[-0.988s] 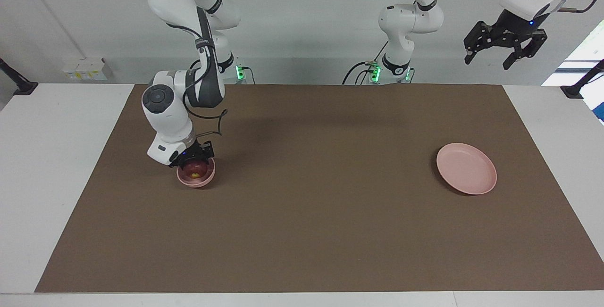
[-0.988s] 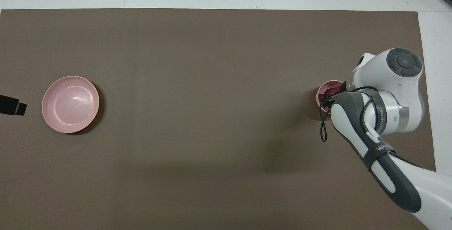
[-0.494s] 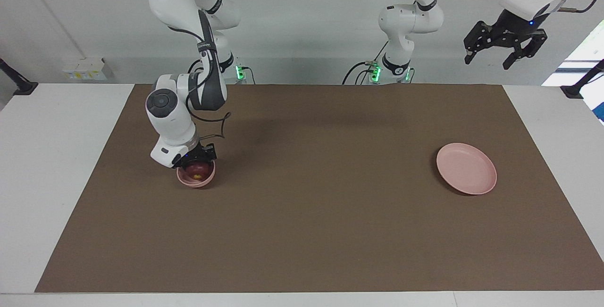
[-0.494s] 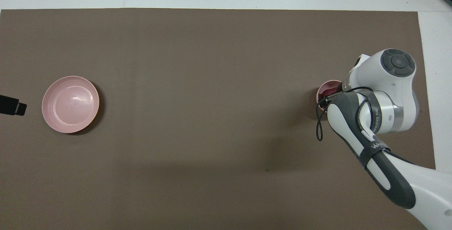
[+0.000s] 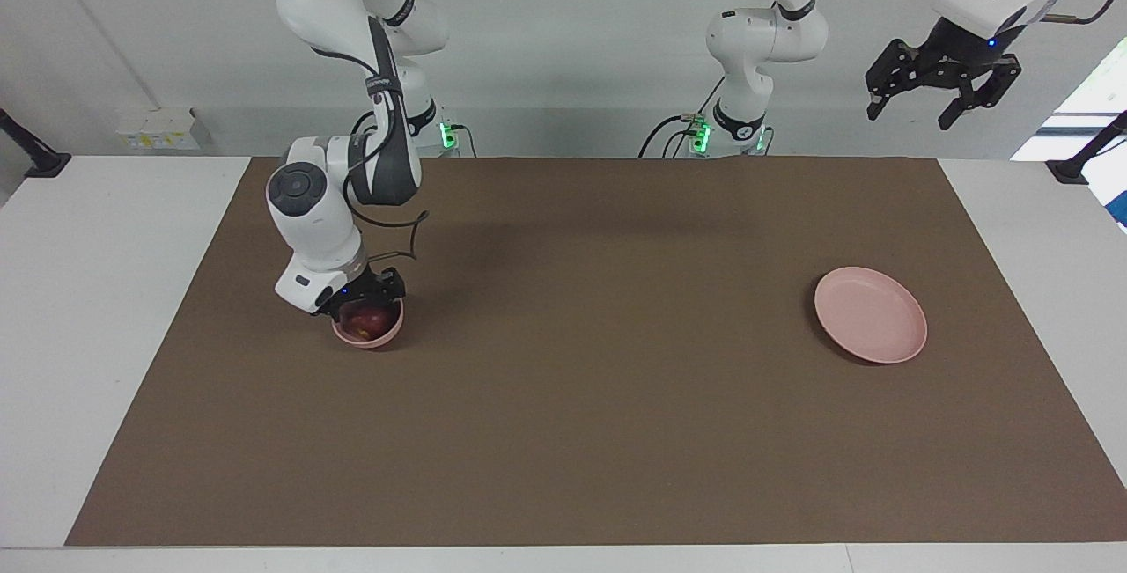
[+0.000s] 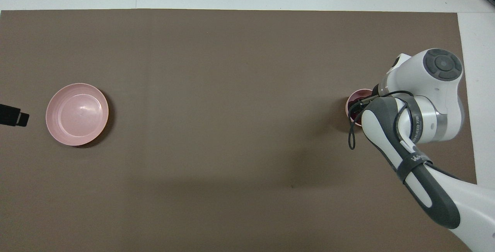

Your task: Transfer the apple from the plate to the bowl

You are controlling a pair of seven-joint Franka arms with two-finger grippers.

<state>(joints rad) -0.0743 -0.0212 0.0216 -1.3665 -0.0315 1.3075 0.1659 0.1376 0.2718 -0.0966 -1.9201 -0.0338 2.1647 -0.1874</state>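
Toward the right arm's end of the brown mat, the apple sits in the small pink bowl. It looks round, so no long axis or pointing direction can be told. The right gripper is low over the bowl, right at the apple; whether it grips the apple cannot be told. Well apart, toward the left arm's end, lies the bare pink plate. The left gripper waits high up, spread wide and holding nothing.
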